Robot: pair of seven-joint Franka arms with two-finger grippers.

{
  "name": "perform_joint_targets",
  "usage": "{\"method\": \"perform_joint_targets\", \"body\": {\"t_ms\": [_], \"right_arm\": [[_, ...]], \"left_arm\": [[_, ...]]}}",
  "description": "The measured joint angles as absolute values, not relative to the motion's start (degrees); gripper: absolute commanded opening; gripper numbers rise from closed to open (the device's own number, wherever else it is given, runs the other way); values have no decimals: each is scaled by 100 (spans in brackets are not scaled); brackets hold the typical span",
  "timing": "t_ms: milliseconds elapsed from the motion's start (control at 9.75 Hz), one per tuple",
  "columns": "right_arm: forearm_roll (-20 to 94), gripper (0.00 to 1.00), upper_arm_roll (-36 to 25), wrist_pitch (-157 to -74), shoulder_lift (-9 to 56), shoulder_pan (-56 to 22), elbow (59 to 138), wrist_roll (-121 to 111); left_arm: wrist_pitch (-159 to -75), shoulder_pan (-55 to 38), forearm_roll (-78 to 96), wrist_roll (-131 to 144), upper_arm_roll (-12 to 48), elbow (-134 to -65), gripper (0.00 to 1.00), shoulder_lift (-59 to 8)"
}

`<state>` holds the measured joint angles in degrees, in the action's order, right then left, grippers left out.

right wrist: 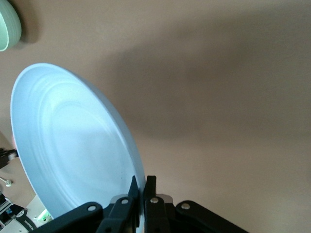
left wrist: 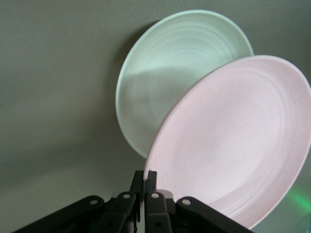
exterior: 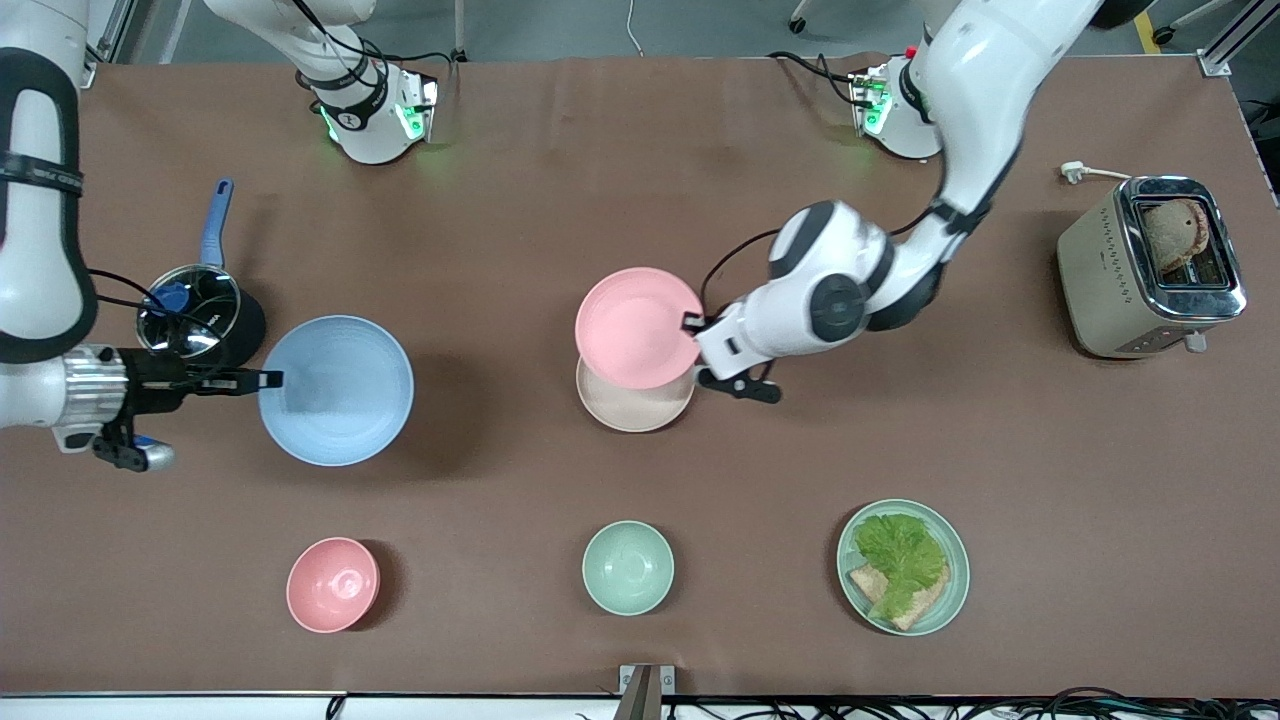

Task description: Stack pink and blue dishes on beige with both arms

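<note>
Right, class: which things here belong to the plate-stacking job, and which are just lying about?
Belonging to the job:
- round pale pink plate, gripped by the left gripper over the beige plate
- round cream-beige plate
- round light blue plate, gripped by the right gripper

Just lying about:
- small pink bowl
- small mint-green bowl
- mint-green plate of lettuce and bread
- silver toaster
- blue-handled pot

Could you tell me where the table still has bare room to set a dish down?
Bare cloth lies between the blue plate, gripped by the right gripper, and the beige plate, and between the toaster and the lettuce plate. It is crowded over the beige plate, where the left gripper holds the pink plate.
</note>
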<state>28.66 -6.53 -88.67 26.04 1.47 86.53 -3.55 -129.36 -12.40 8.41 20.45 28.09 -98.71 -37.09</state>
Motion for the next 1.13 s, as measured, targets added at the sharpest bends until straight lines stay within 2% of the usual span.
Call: {"method": "perform_joint_targets", "body": {"t_ms": [205, 410, 513, 615, 718, 1128], "right_arm": [[2861, 1, -463, -9133, 2559, 113, 8941, -352], [2859, 1, -232, -9478, 2494, 87, 9271, -349], [2858, 1, -145, -9570, 2437, 74, 9410, -347], [2857, 1, -79, -9627, 2398, 49, 9499, -317], [2858, 1, 43, -9774, 2370, 18, 9607, -212], [2882, 3, 1171, -10582, 2202, -64, 10238, 794]], "left_arm": [[-13039, -1260, 132, 2534, 2810, -9556, 6, -4222], [-13029, -1258, 32, 2613, 2812, -9424, 12, -4310], [-13029, -1283, 30, 2717, 2812, -9382, 18, -4317], [-13029, -1296, 30, 2834, 2812, -9311, 43, -4342], [-13029, -1294, 30, 2906, 2810, -9212, 99, -4388], [-12885, -1126, 17, 2912, 2843, -8779, 100, -4247]]}}
